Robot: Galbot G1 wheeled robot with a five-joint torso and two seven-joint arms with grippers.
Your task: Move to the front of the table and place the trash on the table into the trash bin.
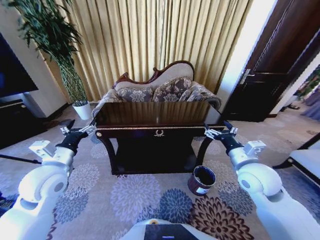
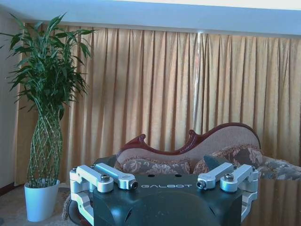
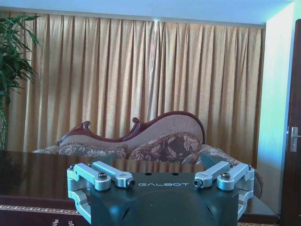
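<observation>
The table, glossy near-black wood with a gold emblem at its front centre, stands straight ahead on the carpet. No trash shows on its reflective top. The trash bin, small, round and dark with a white label, sits on the floor by the table's front right leg. My left gripper hovers open just off the table's front left corner. My right gripper hovers open at the front right corner. Both wrist views confirm this: the left gripper and the right gripper hold nothing. The tabletop lies just beyond the right one.
A carved sofa with patterned cushions stands behind the table, in front of gold curtains. A tall plant in a white pot is at the back left, a dark cabinet at far left, a dark door at right. Patterned carpet lies between me and the table.
</observation>
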